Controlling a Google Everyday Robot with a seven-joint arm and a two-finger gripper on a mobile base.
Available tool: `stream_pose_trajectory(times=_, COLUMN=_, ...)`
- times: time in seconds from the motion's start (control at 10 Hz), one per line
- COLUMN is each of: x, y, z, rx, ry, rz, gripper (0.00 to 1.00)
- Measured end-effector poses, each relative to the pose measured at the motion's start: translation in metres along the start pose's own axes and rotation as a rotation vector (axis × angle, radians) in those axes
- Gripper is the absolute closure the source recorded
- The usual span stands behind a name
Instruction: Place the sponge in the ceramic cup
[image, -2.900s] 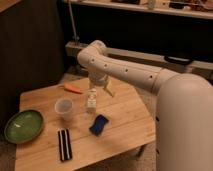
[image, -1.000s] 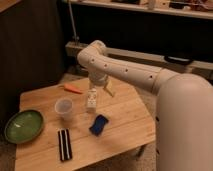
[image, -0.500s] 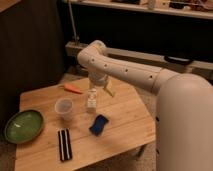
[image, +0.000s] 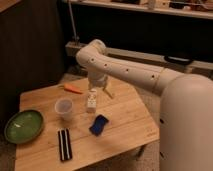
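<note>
The bright-blue sponge (image: 99, 125) lies flat on the wooden table (image: 125, 112), near the middle front. Left of it and slightly farther back, the pale ceramic cup (image: 64, 108) stands upright; I cannot see inside it. My gripper (image: 101, 90) hangs down from the white arm high over the middle of the table, in front of a small clear bottle (image: 92, 100). It is apart from the sponge, which lies nearer the front, and the cup is off to its left.
A green plate (image: 23, 126) sits at the table's left edge. A black-and-white striped flat rectangle (image: 64, 144) lies near the front edge. An orange object (image: 73, 89) lies at the back left. The robot's white body (image: 187, 125) fills the right side.
</note>
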Motion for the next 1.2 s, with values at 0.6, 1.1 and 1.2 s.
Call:
stream_pose_trajectory(times=0.6, x=-0.065, y=0.049, z=0.059, rx=0.094, ry=-0.018, rz=-0.031, gripper=0.20)
stream_pose_trajectory(times=1.1, x=-0.045, y=0.031, z=0.094, rx=0.255, ry=-0.066, rz=-0.135, gripper=0.20)
stream_pose_trajectory(times=1.2, x=-0.044, y=0.024, z=0.099, rx=0.183, ry=-0.086, rz=-0.142, gripper=0.20)
